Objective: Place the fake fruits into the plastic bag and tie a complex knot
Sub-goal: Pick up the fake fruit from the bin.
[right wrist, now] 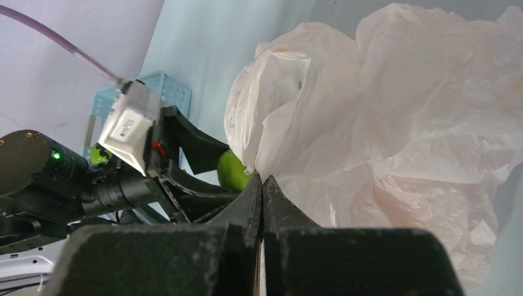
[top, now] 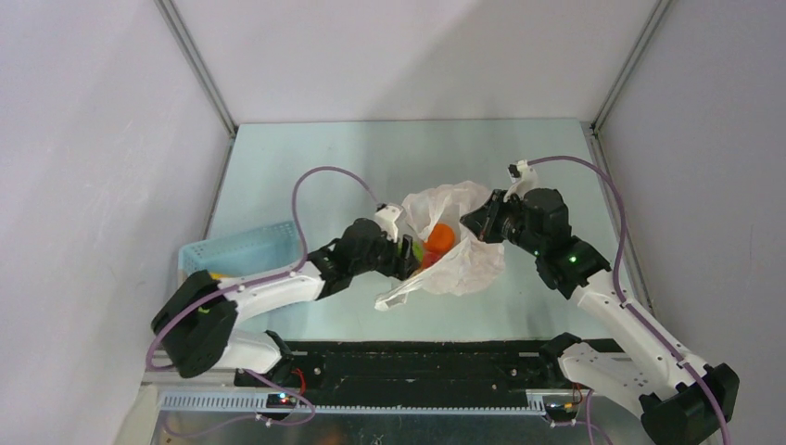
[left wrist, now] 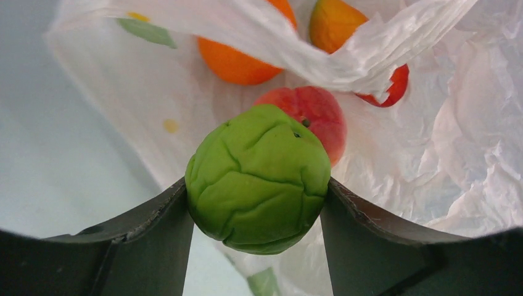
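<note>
Plastic bag [top: 454,246] holds several fruits [left wrist: 240,61]. Left claw [left wrist: 256,188] grips a green fruit [left wrist: 258,166] at its mouth; right claw [right wrist: 262,185] is pinched shut on its rim. If that rim slips, the mouth could close.

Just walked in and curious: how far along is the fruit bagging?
Done: an orange fruit and red fruit lie inside the plastic bag. In hand: left claw holds a green fruit at its mouth while right claw pinches the bag's edge. Left: release it, bag the fruits still in the blue basket, tie the bag.
</note>
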`<state>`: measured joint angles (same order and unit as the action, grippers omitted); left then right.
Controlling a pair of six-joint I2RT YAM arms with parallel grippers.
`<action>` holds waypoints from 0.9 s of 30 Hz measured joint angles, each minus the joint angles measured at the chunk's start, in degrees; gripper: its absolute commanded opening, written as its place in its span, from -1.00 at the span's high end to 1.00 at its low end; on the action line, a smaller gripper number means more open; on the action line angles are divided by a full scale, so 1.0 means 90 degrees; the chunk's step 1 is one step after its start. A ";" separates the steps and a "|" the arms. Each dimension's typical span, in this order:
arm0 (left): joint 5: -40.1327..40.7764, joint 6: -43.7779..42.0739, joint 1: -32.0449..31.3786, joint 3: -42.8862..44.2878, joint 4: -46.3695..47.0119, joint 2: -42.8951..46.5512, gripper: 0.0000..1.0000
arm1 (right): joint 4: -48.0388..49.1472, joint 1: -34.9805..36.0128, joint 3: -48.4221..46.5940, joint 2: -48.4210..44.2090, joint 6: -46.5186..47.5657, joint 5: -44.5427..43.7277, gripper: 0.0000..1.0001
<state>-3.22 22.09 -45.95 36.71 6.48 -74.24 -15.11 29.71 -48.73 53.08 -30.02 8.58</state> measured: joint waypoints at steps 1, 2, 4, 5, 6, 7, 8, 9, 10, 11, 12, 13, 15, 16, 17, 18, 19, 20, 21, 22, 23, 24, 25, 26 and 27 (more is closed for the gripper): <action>-0.0051 0.0002 -0.0070 0.0075 0.0046 -0.0172 -0.10 | -0.0002 0.0012 -0.0002 0.0000 0.0000 -0.0022 1.00; -0.0100 0.0002 -0.0146 0.0170 0.0117 -0.0357 -0.10 | -0.0002 0.0024 0.0000 0.0000 0.0000 -0.0046 1.00; -0.0185 0.0024 -0.0250 0.0323 0.0267 -0.0607 -0.10 | -0.0007 0.0056 0.0000 0.0000 0.0000 -0.0085 1.00; -0.0214 0.0044 -0.0279 0.0376 0.0333 -0.0682 -0.12 | -0.0010 0.0073 -0.0002 0.0000 -0.0002 -0.0100 1.00; -0.0236 0.0063 -0.0306 0.0440 0.0471 -0.0763 -0.13 | -0.0022 0.0090 0.0000 0.0000 -0.0002 -0.0131 1.00; -0.0260 0.0095 -0.0323 0.0486 0.0593 -0.0826 -0.13 | -0.0036 0.0107 0.0000 0.0000 -0.0002 -0.0155 1.00; -0.0284 0.0124 -0.0333 0.0537 0.0709 -0.0884 -0.13 | -0.0053 0.0114 0.0000 0.0000 -0.0002 -0.0189 1.00; -0.0287 0.0165 -0.0340 0.0580 0.0845 -0.0940 -0.14 | -0.0066 0.0126 0.0000 0.0000 -0.0002 -0.0204 1.00; -0.0287 0.0214 -0.0340 0.0622 0.1018 -0.1005 -0.15 | -0.0073 0.0138 0.0000 0.0000 0.0000 -0.0226 1.00; -0.0287 0.0272 -0.0340 0.0663 0.1161 -0.1069 -0.16 | -0.0080 0.0148 0.0000 0.0000 -0.0002 -0.0248 1.00; -0.0282 0.0313 -0.0338 0.0690 0.1297 -0.1120 -0.17 | -0.0087 0.0155 0.0000 0.0000 0.0000 -0.0265 1.00; -0.0277 0.0372 -0.0338 0.0716 0.1452 -0.1183 -0.20 | -0.0095 0.0165 0.0000 0.0000 0.0000 -0.0296 1.00; -0.0262 0.0505 -0.0340 0.0784 0.1836 -0.1353 -0.25 | -0.0097 0.0189 0.0000 0.0002 0.0000 -0.0357 1.00; -0.0253 0.0549 -0.0340 0.0806 0.1965 -0.1418 -0.28 | -0.0100 0.0192 0.0000 0.0002 0.0000 -0.0372 1.00; -0.0233 0.0619 -0.0342 0.0823 0.2135 -0.1508 -0.31 | -0.0100 0.0204 0.0000 0.0002 0.0000 -0.0391 1.00; -0.0199 0.0704 -0.0342 0.0852 0.2305 -0.1617 -0.35 | -0.0102 0.0211 0.0000 0.0005 0.0000 -0.0415 1.00; -0.0165 0.0753 -0.0342 0.0867 0.2412 -0.1700 -0.37 | -0.0102 0.0216 0.0000 0.0010 0.0000 -0.0430 1.00; -0.0134 0.0799 -0.0342 0.0879 0.2494 -0.1773 -0.43 | -0.0104 0.0219 0.0000 0.0019 0.0002 -0.0444 1.00; -0.0070 0.0862 -0.0347 0.0896 0.2577 -0.1858 -0.46 | -0.0107 0.0223 0.0000 0.0027 0.0002 -0.0469 1.00; -0.0010 0.0899 -0.0350 0.0901 0.2616 -0.1926 -0.51 | -0.0112 0.0228 0.0000 0.0032 0.0000 -0.0486 1.00; 0.0027 0.0935 -0.0352 0.0901 0.2633 -0.1977 -0.53 | -0.0119 0.0231 0.0000 0.0034 0.0000 -0.0505 1.00; 0.0061 0.0947 -0.0355 0.0901 0.2650 -0.2016 -0.60 | -0.0119 0.0233 0.0000 0.0036 0.0002 -0.0525 1.00; 0.0131 0.0954 -0.0364 0.0901 0.2652 -0.2050 -0.64 | -0.0119 0.0233 0.0000 0.0036 0.0002 -0.0534 1.00; 0.0202 0.0954 -0.0381 0.0899 0.2650 -0.2072 -0.71 | -0.0121 0.0236 0.0000 0.0039 0.0002 -0.0544 1.00; 0.0262 0.0947 -0.0396 0.0901 0.2650 -0.2081 -0.73 | -0.0124 0.0243 0.0000 0.0039 0.0002 -0.0559 1.00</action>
<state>-0.86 30.61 -49.52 44.82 30.33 -92.97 -16.23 31.90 -48.73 53.43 -30.00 3.55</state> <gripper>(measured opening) 0.808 0.009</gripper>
